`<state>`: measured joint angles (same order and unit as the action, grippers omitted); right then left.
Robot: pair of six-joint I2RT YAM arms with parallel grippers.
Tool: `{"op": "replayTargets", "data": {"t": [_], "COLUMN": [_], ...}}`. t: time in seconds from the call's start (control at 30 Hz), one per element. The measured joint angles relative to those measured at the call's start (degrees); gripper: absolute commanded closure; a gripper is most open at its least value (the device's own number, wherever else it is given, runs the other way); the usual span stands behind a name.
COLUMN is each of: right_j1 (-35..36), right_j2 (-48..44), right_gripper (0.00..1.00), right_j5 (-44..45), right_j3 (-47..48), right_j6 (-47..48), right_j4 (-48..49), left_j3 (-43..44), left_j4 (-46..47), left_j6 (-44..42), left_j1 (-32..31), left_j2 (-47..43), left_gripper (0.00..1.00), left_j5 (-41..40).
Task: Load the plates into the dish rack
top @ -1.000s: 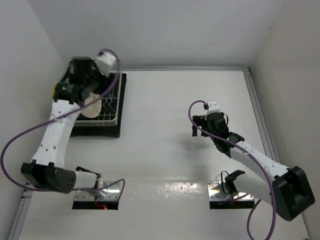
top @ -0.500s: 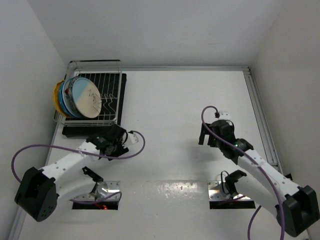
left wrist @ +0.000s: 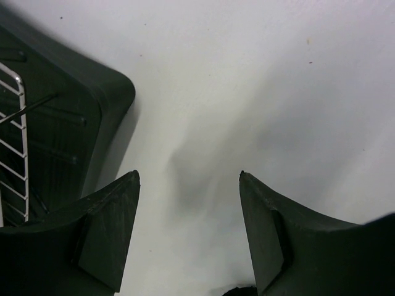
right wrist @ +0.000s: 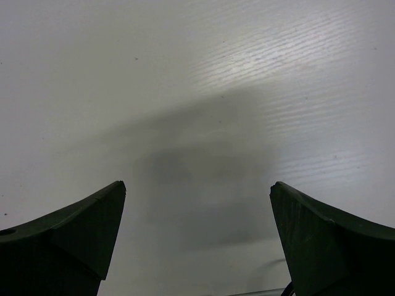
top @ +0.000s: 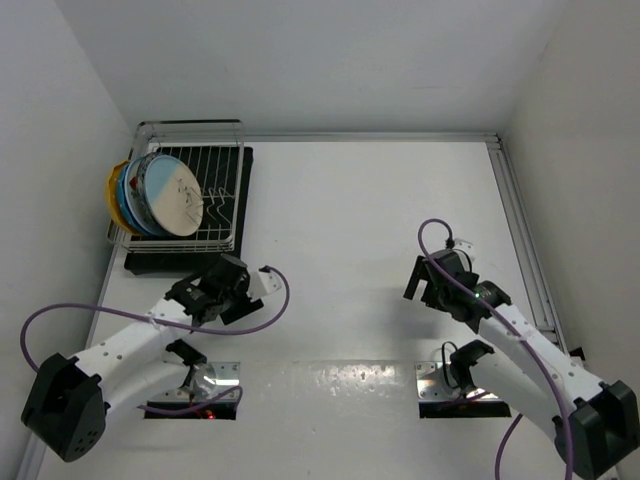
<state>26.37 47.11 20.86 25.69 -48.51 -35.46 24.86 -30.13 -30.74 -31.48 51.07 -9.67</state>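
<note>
Left arm further back; plates in dish rack

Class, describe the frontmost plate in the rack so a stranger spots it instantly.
Find the wire dish rack in the table's far left corner. Plates stand on edge at its left side; the rightmost plate shows its whole light-blue-and-cream face, the others only coloured rims.
</note>
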Motion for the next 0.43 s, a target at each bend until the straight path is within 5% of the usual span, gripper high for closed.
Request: {"op": "replayTargets", "data": {"t": [0.43], "right_j1": [0.0], "right_j2": [-7.65], "right_gripper": [0.0], "right_j5": [-0.09], "right_j3": [-4.81], "right_j6": [-2.49], "right_j4": [-0.92], "left_j3": [0.0], "left_j4": [0.04], "left_j6": [-0.39], "left_j1": [-0.02], "left_j2": [1.36], "left_gripper": [0.29], "left_j5": [1.81]}}
